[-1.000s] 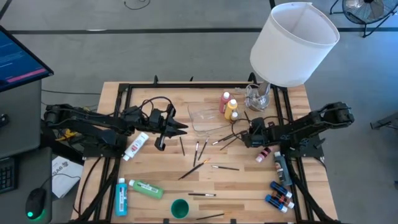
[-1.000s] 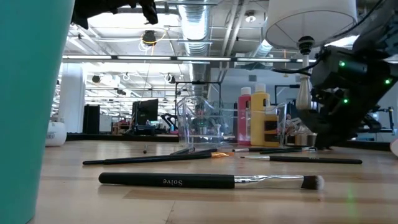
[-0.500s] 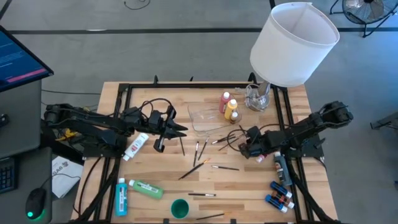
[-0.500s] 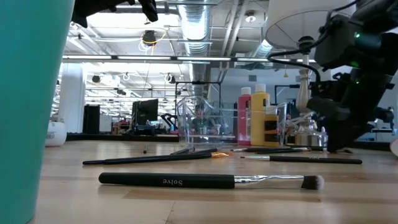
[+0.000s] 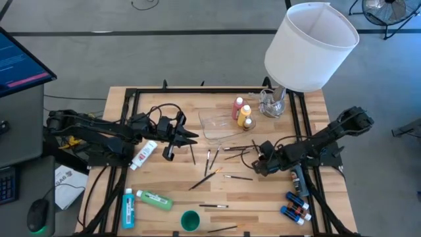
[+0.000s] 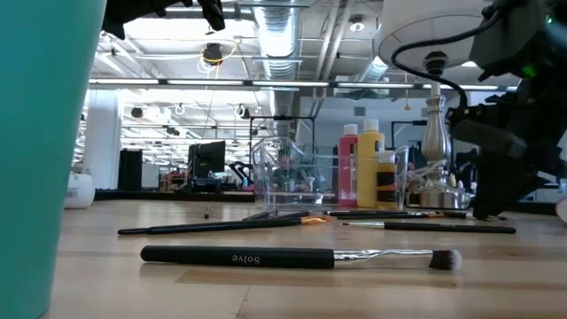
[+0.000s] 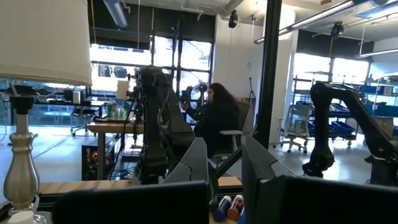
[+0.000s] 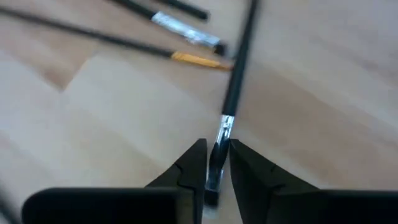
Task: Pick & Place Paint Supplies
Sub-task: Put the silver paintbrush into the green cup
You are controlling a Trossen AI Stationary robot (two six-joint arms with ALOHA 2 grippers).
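Right gripper [image 8: 214, 163] low at table centre-right, fingers narrow around 1 dark-handled brush [image 8: 236, 68] lying on the wood; not clearly clamped. Centre, squeeze, lift level. Left gripper [image 5: 192, 137] shut, idle.

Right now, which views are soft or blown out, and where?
Low view: the teal cup fills the near left as a blur, while the Solve brush is sharp. Right wrist view: soft overall, with the brush between the right gripper fingers smeared. Left wrist view: bright windows, dark foreground. High view: even light, lampshade bright.
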